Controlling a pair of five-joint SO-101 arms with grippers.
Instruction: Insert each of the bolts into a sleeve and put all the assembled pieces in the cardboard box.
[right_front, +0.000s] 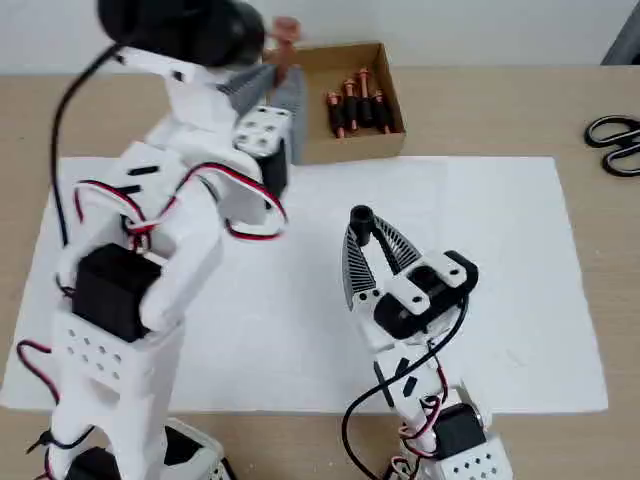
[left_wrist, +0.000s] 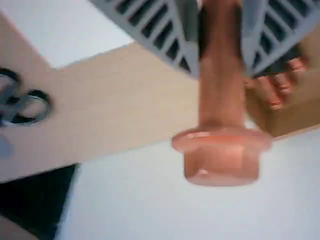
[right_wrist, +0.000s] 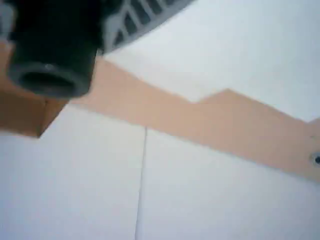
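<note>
Well apart: bolt left, sleeve right

Left gripper (right_front: 275, 80) clenches the bolt (left_wrist: 220, 100) lengthwise beside the cardboard box (right_front: 350, 146); right gripper (right_front: 365, 228) grasps the sleeve (right_front: 360, 214) (over the paper (right_front: 500, 280)).

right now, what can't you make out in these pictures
- High view: the left arm covers the left part of the cardboard box; pieces there uncountable.
- Left wrist view: far end of the bolt hidden between the fingers.
- Right wrist view: sleeve blurred, cut by the edge; bore contents unclear.
</note>
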